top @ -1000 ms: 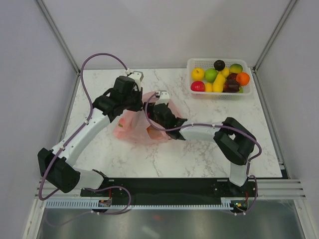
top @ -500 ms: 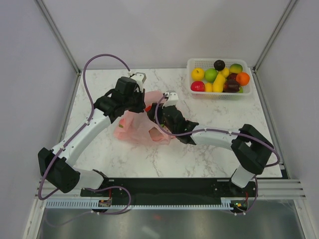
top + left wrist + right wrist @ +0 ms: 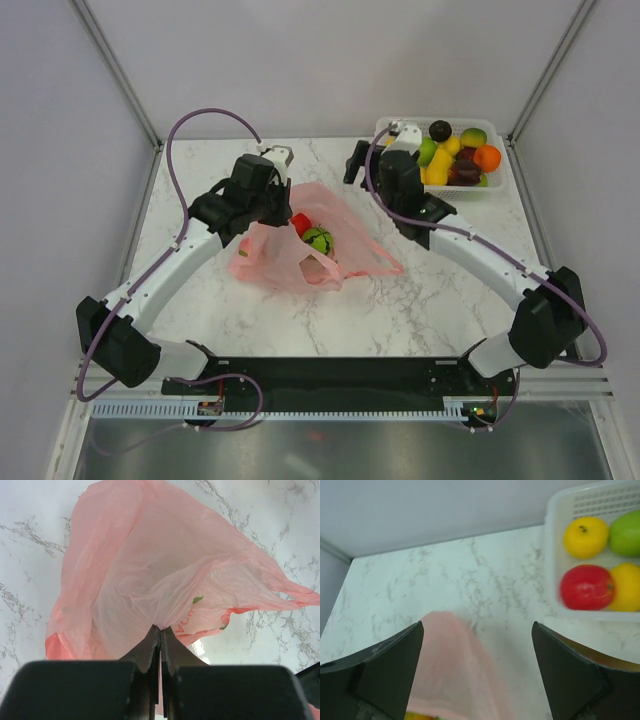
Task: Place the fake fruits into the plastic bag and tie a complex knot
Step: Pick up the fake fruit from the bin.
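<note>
**A:** Start on the left. What does the left end effector (image 3: 161, 628) have?

**B:** Its jaws are pressed together on a fold of the plastic bag (image 3: 290, 265), holding the rim up so the mouth gapes to the right. The bag lies on the tabletop (image 3: 400, 300) near the middle. A red fruit (image 3: 300, 221) and a green fruit (image 3: 319, 239) show in its opening.

**A:** How will that film handle?

**B:** I'd judge it very light, limp and slippery. A single layer could slide out of a pinch or tear. A bunched rim or a handle loop looks like the safer place to grip.

**A:** And the fruit?

**B:** Glossy, rounded and rigid-looking, probably light. Grip each one across its widest part, because a pinch off to one side could make it squirt free.

**A:** Further right?

**B:** The right end effector (image 3: 477, 630) hangs between the bag and the basket (image 3: 465, 190). Its fingers are spread wide with nothing between them. The basket sits in the far right corner and holds the other fake fruits (image 3: 487, 157).

**A:** What about the surface and the room?

**B:** The tabletop is smooth white marble-pattern, so an unpinned bag would likely skate on it. Around it are plain pale walls (image 3: 330, 60) and slanted metal posts (image 3: 115, 70).
</note>
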You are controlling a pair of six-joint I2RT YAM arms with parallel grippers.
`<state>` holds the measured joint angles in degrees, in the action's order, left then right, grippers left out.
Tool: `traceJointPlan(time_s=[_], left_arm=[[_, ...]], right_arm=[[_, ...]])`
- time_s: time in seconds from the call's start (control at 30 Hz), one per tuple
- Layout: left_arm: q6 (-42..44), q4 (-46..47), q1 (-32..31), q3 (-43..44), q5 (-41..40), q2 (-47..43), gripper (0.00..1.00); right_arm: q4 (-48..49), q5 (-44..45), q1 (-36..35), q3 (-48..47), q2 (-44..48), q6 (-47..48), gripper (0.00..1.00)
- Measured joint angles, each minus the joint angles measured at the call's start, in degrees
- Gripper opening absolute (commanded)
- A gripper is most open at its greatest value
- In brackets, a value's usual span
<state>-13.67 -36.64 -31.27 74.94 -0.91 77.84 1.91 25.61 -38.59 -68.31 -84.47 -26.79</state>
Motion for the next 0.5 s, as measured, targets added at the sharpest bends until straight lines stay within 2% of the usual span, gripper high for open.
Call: traceJointPlan(time_s=[0.23, 0.4, 0.5], left_arm=[[0.0, 0.0, 0.0, 0.0, 0.0, 0.0, 0.02], [0.0, 0.0, 0.0, 0.0, -0.1, 0.0, 0.02], [0.0, 0.0, 0.0, 0.0, -0.2, 0.0, 0.02]], right_arm=[[-7.2, -2.3, 15.0, -14.5, -10.6, -0.3, 0.98], [-10.2, -5.5, 21.7, -17.3, -19.1, -0.9, 0.98], [-13.3, -6.1, 23.3, -19.2, -23.9, -0.4, 0.98]])
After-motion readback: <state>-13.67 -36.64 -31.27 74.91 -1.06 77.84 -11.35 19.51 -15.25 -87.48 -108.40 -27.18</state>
